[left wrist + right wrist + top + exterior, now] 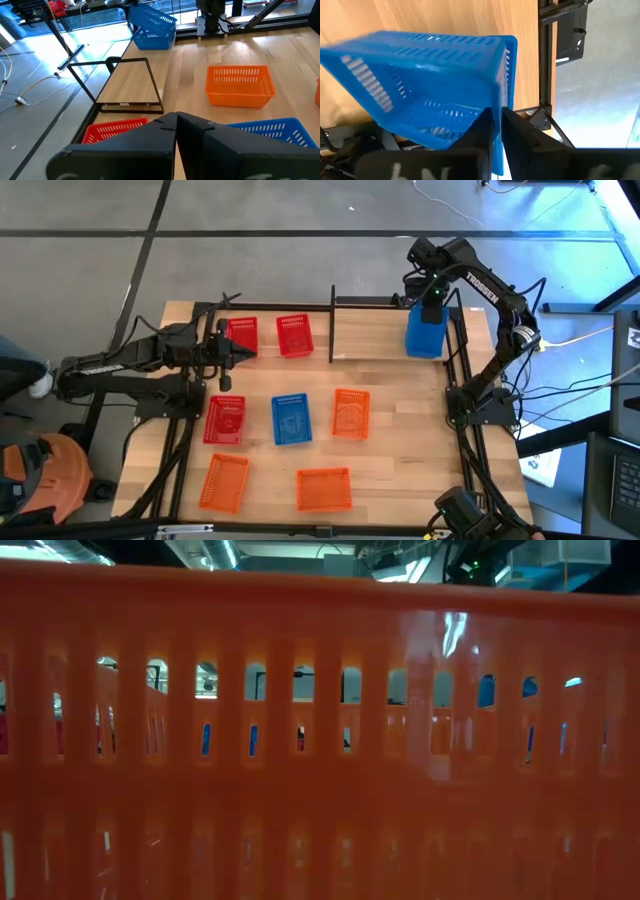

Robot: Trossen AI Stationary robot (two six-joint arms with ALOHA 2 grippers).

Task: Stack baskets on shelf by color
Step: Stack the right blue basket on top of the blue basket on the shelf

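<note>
The shelf (370, 330) stands along the table's far side. Two red baskets (240, 335) (293, 335) sit to its left. At its right end my right gripper (496, 112) is shut on a blue basket (425, 85), which tilts over a second blue basket (150, 41). On the table lie three red baskets (225, 420), a blue one (291, 420) and three orange ones (350, 413) (224, 482) (323, 488). My left gripper (243, 352) hovers shut and holding nothing, beside the near edge of the red baskets. My right gripper holds the upper blue basket by one short end wall (499, 95), pinched with one finger inside and one outside. The fingers come from above, pointing down. The basket hangs tilted, the held end high and its low end (145, 31) on the blue basket beneath.
Thin black posts (333, 320) frame the shelf; its middle board (132, 80) is bare. The low view is filled by the wall of an orange basket (320, 740) right at the camera. Bare tabletop (410, 440) lies at the near right.
</note>
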